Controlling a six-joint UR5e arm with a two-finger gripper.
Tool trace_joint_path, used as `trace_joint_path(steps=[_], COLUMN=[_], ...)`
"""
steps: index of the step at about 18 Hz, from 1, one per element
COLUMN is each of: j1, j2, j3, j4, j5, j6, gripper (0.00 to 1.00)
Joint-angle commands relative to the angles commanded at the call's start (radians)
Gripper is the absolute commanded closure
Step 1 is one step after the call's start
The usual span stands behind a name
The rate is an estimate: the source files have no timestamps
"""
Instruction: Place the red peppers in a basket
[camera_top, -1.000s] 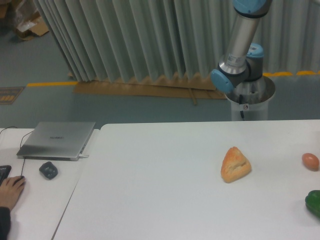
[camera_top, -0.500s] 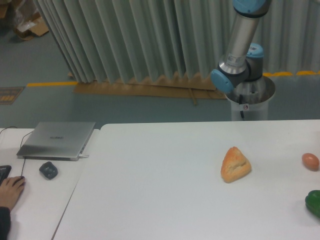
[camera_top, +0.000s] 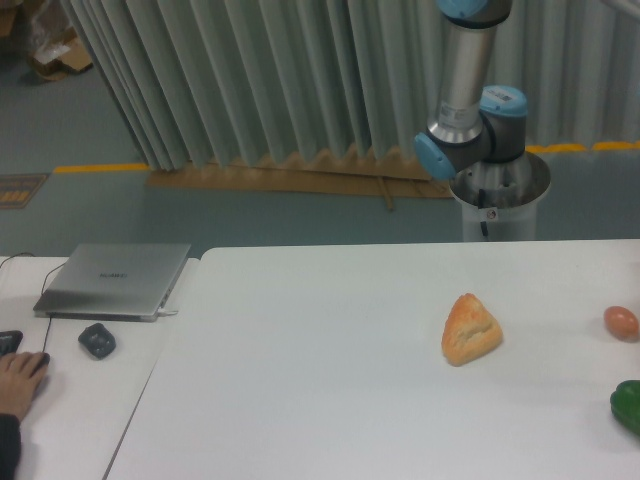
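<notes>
The red peppers are out of view, and so is the basket. Only the lower part of the arm (camera_top: 468, 95) shows, rising from its base (camera_top: 497, 205) behind the table's far edge and leaving the frame at the top. The gripper is not in view.
On the white table (camera_top: 320, 380) lie a triangular bread roll (camera_top: 470, 328), a small orange-pink egg-like ball (camera_top: 621, 322) and a green pepper (camera_top: 627, 405) cut by the right edge. At the left sit a closed laptop (camera_top: 113, 280), a dark mouse (camera_top: 97, 340) and a person's hand (camera_top: 18, 385).
The arm's upright link has swung a little to the left and its elbow joint has turned. The hand at the left shifted slightly. The items on the table have not moved.
</notes>
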Motion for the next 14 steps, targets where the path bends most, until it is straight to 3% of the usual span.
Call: trace_joint_path(steps=[3, 7, 14], j1=[-0.034, -0.100, -0.126], j2=[0.026, 0.051, 0.117], j3=[-0.011, -0.014, -0.091], j4=[-0.060, -0.118, -0.127], j5=[-0.005, -0.008, -0.017], j6=[-0.017, -0.147, -0.207], gripper=[0.00, 0.00, 0.00])
